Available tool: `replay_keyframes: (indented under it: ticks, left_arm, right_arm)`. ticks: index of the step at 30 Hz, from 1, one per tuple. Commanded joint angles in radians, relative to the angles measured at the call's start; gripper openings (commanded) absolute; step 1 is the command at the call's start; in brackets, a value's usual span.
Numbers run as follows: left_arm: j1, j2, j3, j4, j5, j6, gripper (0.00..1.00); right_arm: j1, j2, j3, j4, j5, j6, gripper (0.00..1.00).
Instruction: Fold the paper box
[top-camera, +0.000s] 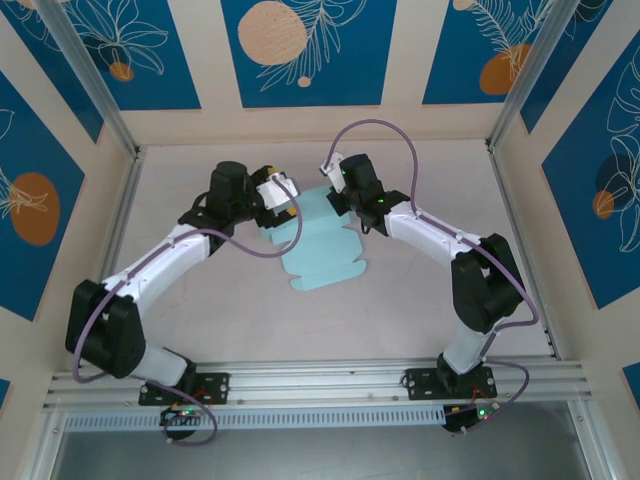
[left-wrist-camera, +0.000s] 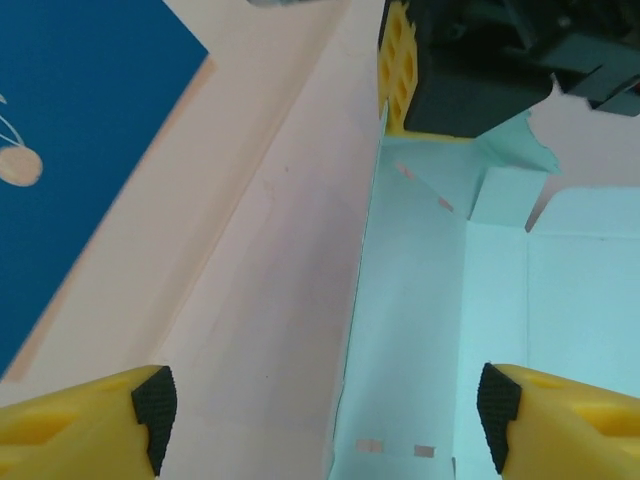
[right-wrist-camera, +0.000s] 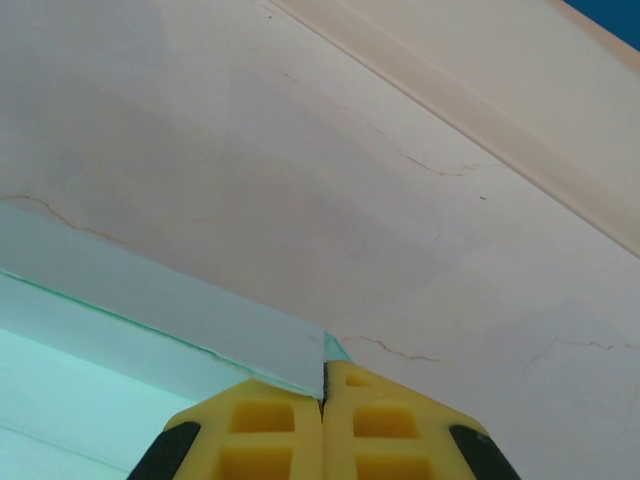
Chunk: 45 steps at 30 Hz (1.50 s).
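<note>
table free in front, right claw seemingly crowding paper box

We see a pale cream worktop with a matt, plain surface; up close it shows fine hairline cracks and faint scuffs. Directly on it, around the middle and toward the far half, lies the paper box, a thin light-blue die-cut sheet. Most of it rests flat against the worktop. It sits slightly askew, its near end pointing toward the near right. Its near-right edge is notched with small tabs. Along its far side one long panel is creased and lifted off the worktop, standing roughly upright.
</note>
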Motion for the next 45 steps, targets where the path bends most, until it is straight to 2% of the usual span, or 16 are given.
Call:
replay_keyframes:
  ticks: [1, 4, 6, 9, 11, 14, 18, 20, 22, 27, 30, 33, 34, 40, 42, 45]
  left_arm:
    - [-0.014, 0.065, 0.067, -0.056, -0.06, 0.056, 0.74]
    - [-0.026, 0.1, 0.091, -0.061, -0.068, 0.057, 0.66]
    - [-0.033, 0.115, 0.088, -0.048, -0.074, 0.058, 0.65]
    - [-0.043, 0.139, 0.083, -0.02, -0.108, 0.066, 0.54]
    - [-0.05, 0.152, 0.076, 0.007, -0.14, 0.075, 0.41]
    - [-0.062, 0.156, 0.05, 0.074, -0.174, 0.08, 0.32]
    - [-0.075, 0.153, 0.037, 0.121, -0.194, 0.082, 0.32]
    - [-0.078, 0.148, 0.033, 0.132, -0.193, 0.084, 0.43]
    - [-0.078, 0.141, 0.029, 0.135, -0.181, 0.082, 0.44]
    - [-0.078, 0.146, 0.031, 0.12, -0.189, 0.092, 0.17]
    - [-0.079, 0.14, 0.025, 0.127, -0.184, 0.09, 0.11]
    - [-0.079, 0.137, 0.018, 0.138, -0.176, 0.089, 0.0]
    - [-0.08, 0.136, 0.014, 0.14, -0.175, 0.092, 0.0]
    - [-0.099, 0.144, -0.034, 0.172, -0.187, 0.15, 0.0]
    - [-0.111, 0.146, -0.07, 0.212, -0.215, 0.187, 0.0]
    - [-0.139, 0.149, -0.125, 0.286, -0.265, 0.254, 0.0]
  right_arm:
    - [0.016, -0.054, -0.011, 0.044, 0.018, -0.004, 0.0]
    - [0.018, -0.06, -0.016, 0.043, 0.016, 0.008, 0.0]
    - [0.019, -0.065, -0.021, 0.044, 0.012, 0.017, 0.0]
    - [0.02, -0.077, -0.034, 0.051, -0.004, 0.032, 0.0]
    - [0.021, -0.081, -0.038, 0.052, -0.012, 0.042, 0.0]
    - [0.021, -0.079, -0.037, 0.049, -0.015, 0.047, 0.0]
    - [0.022, -0.065, -0.037, 0.04, -0.019, 0.055, 0.0]
    - [0.022, -0.059, -0.041, 0.035, -0.018, 0.058, 0.0]
    - [0.023, -0.058, -0.046, 0.035, -0.019, 0.065, 0.0]
    - [0.023, -0.061, -0.052, 0.034, -0.026, 0.07, 0.0]
    - [0.023, -0.055, -0.046, 0.025, -0.028, 0.07, 0.0]
    - [0.023, -0.05, -0.038, 0.014, -0.035, 0.076, 0.0]
    - [0.023, -0.051, -0.035, 0.005, -0.04, 0.083, 0.02]
    - [0.011, -0.084, 0.006, -0.13, -0.097, 0.207, 0.32]
    - [-0.011, -0.111, 0.016, -0.187, -0.132, 0.288, 0.37]
    - [-0.062, -0.165, 0.007, -0.243, -0.205, 0.409, 0.38]
